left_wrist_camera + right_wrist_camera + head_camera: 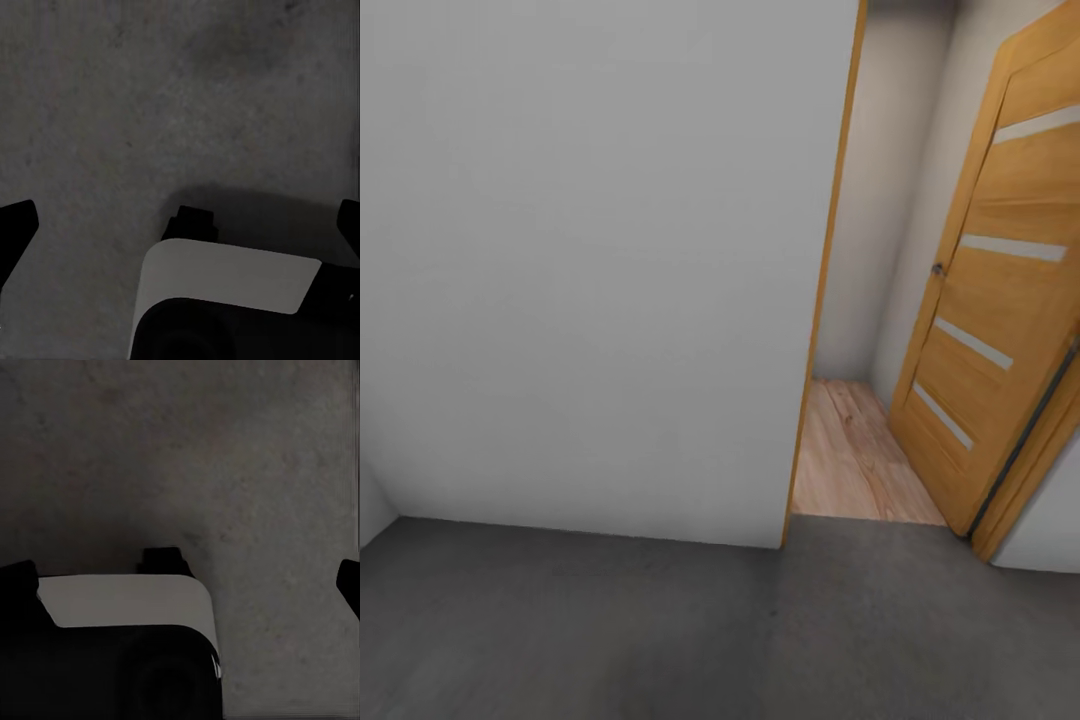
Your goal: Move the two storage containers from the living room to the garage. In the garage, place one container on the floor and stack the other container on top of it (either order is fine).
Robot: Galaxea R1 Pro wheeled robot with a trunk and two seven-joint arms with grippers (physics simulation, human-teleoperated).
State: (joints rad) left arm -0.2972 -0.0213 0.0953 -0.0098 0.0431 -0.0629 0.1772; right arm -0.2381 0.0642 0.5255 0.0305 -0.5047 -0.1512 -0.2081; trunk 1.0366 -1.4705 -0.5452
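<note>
In transit: we're on the garage floor (610, 640), facing a doorway, no bins in sight.

Head view has a pale grey wall (590, 270) dead ahead; the opening sits to our right, an open honey-wood door (1000, 330) swung against its far side and light wood-plank flooring (855, 460) beyond the threshold. We can't place either storage container from these frames, so bearing, long axis and nearer arm are all undetermined; our guess is they lie through that doorway. Left gripper (180, 225) and right gripper (184, 585) both hang over bare concrete, fingertips spread to the frame edges, nothing between them: released, empty. Next move looks like a right turn through the gap.
</note>
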